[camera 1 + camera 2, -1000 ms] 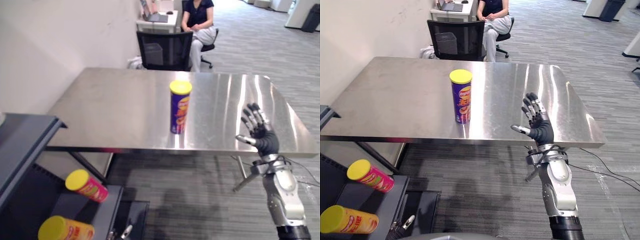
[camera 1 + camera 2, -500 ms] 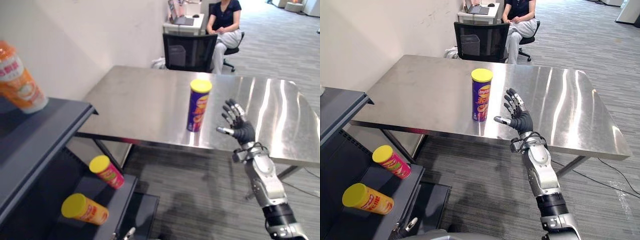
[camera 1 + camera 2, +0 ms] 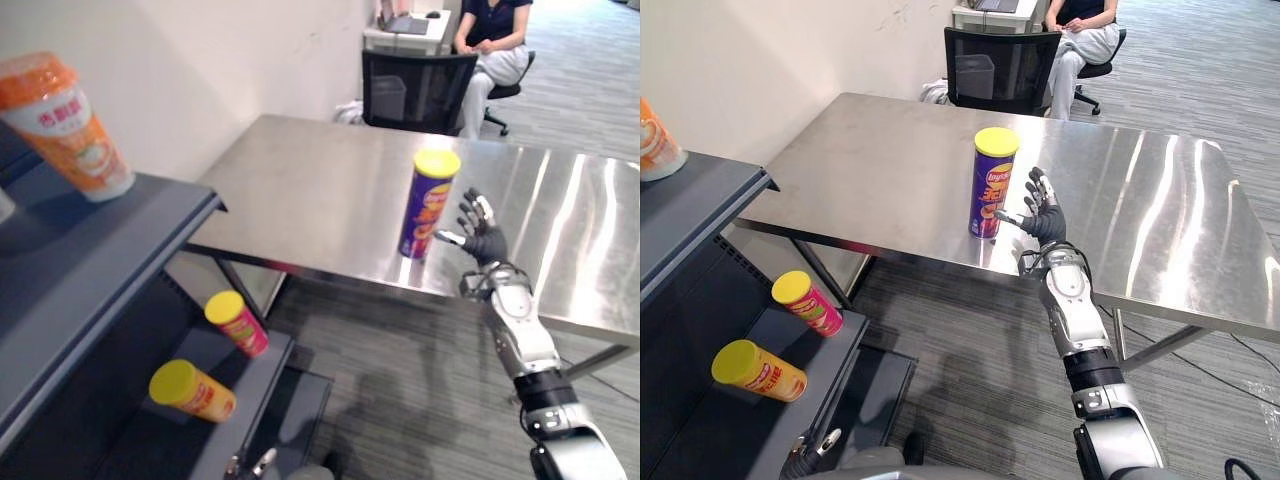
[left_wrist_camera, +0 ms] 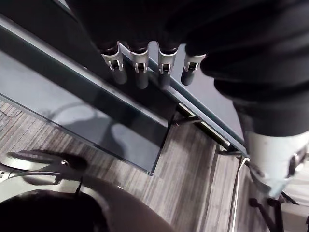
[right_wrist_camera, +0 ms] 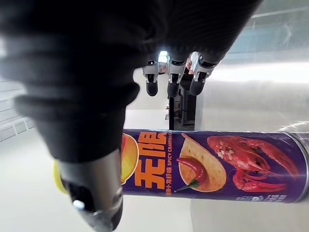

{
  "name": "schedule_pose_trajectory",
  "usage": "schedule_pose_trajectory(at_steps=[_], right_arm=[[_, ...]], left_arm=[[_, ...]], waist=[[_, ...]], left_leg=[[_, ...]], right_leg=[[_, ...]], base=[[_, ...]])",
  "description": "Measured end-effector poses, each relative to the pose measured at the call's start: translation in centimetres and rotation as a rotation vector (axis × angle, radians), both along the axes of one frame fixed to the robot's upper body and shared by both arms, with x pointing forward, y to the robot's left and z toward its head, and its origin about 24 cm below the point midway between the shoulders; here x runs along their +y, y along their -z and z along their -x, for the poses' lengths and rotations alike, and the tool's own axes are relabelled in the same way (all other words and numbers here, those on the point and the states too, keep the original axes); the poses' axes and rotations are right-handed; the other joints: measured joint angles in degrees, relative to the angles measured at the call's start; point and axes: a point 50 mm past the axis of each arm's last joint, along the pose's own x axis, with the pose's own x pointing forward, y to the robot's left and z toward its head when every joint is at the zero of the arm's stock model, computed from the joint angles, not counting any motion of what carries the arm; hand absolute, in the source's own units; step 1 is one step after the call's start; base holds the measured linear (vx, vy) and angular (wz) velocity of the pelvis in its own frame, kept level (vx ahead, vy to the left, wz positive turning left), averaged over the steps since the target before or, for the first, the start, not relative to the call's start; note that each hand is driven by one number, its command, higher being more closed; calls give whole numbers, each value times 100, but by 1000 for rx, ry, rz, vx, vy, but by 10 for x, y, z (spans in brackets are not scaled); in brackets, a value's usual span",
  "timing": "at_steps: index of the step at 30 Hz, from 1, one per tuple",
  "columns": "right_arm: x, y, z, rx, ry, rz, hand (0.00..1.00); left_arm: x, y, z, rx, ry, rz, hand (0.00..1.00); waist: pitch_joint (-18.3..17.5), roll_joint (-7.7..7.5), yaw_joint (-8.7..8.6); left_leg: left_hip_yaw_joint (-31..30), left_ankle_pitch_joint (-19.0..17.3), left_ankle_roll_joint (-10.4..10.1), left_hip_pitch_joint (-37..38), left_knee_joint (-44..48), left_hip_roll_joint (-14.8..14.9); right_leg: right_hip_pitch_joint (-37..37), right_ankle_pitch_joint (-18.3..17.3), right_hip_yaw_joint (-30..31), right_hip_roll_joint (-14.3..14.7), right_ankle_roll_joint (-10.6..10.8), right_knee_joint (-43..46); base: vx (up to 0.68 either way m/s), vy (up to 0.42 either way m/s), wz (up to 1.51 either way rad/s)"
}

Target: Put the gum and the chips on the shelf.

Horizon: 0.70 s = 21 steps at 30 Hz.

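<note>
A purple chips can (image 3: 428,203) with a yellow lid stands upright near the front edge of the steel table (image 3: 300,190). My right hand (image 3: 483,238) is open just to the can's right, fingers spread, thumb toward it, not touching. In the right wrist view the can (image 5: 212,164) lies across the gap between the thumb and the fingers (image 5: 175,82). My left hand (image 4: 141,72) hangs open over the dark shelf's lower board (image 4: 72,111).
The dark grey shelf (image 3: 120,260) stands at the left with an orange cup (image 3: 68,125) on top. On its lower board stand a pink can (image 3: 238,322) and an orange can (image 3: 192,389). Behind the table are a black chair (image 3: 415,90) and a seated person (image 3: 495,40).
The camera has swung left, bringing more of the shelf into view. My right hand has moved from the table's front right edge to just beside the purple can.
</note>
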Motion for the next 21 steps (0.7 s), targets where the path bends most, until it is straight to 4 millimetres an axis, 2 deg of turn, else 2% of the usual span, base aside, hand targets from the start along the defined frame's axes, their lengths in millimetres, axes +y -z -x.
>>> schedule_pose_trajectory(at_steps=[5, 11, 16, 21], right_arm=[[0, -1, -8, 14, 6, 16, 0], [3, -15, -17, -21, 3, 38, 0], [-6, -34, -23, -66, 13, 99, 0], [-11, -40, -27, -73, 32, 118, 0]], left_arm=[[-3, 0, 0, -3, 17, 6, 0], [-5, 0, 0, 3, 24, 11, 0], [-4, 0, -1, 2, 28, 13, 0], [-4, 0, -3, -1, 50, 15, 0]], waist=[[60, 39, 37], [111, 78, 52], [149, 72, 105], [178, 49, 195]], left_leg=[[-102, 78, 2, -4, -65, -10], [-148, 104, -5, -9, -65, -14], [-212, 107, -1, -97, 2, -4], [-300, 111, -8, -97, 36, 8]], right_leg=[[11, 0, -88, -9, 0, 30], [28, 1, -140, -12, 3, 39], [8, -25, -199, -29, -5, 129], [-2, -147, -257, -81, -10, 315]], base=[[-23, -1, 9], [-6, 0, 4], [9, -2, 6], [-11, -8, 10]])
